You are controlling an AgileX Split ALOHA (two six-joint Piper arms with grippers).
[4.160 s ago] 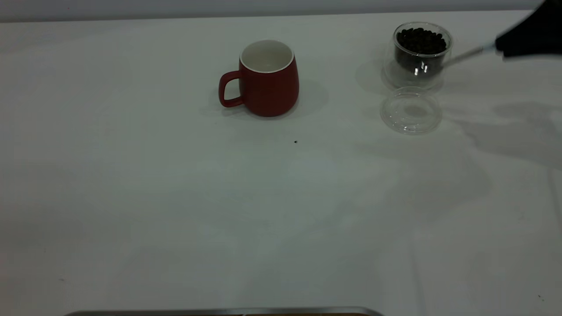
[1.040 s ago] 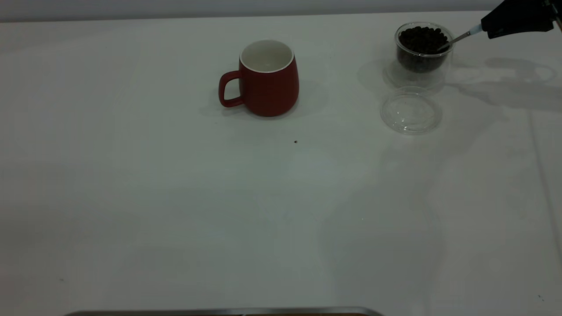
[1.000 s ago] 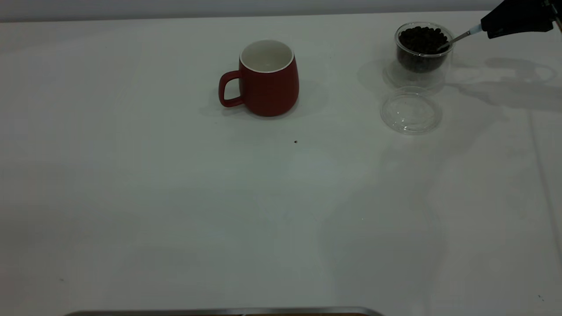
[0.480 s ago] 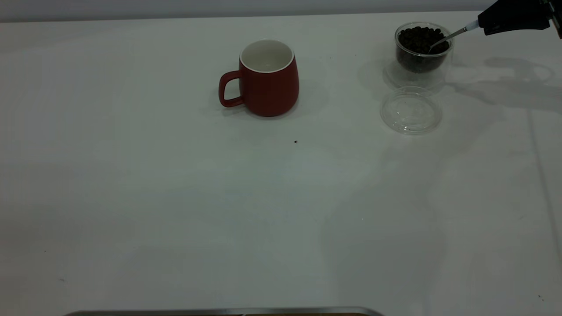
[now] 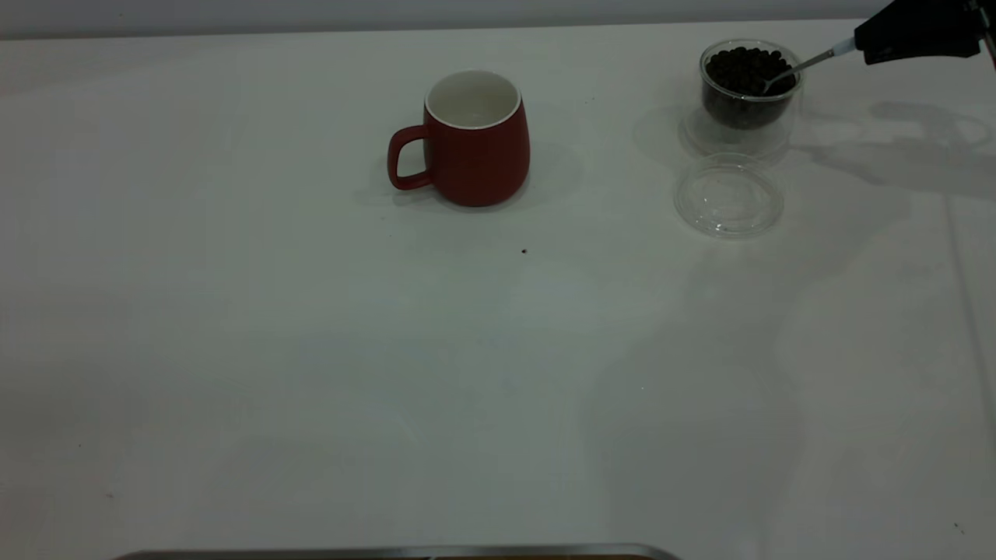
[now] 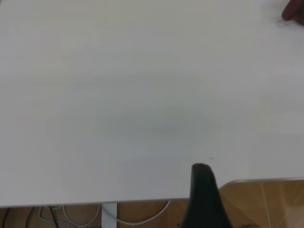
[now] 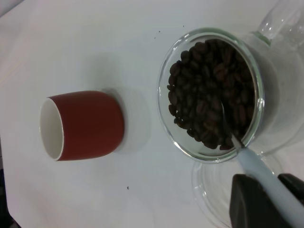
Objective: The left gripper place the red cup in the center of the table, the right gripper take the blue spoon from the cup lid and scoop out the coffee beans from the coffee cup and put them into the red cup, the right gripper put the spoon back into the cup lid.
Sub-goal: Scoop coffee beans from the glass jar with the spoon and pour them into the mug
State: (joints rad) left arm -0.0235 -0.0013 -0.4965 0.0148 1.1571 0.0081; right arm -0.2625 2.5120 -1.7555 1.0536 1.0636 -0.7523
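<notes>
Right gripper (image 5: 862,48) fingers clamped on blue spoon (image 7: 259,166), bowl buried in coffee beans (image 7: 211,90) inside far-right coffee cup (image 5: 748,92) (red cup (image 5: 475,138) waits mid-counter). Risk: tilting, spilling beans.

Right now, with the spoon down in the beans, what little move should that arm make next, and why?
Probably lift and level the blue spoon: its bowl is dug into the coffee beans inside the coffee cup, held by the right hand, while the red cup looks empty inside.
</notes>
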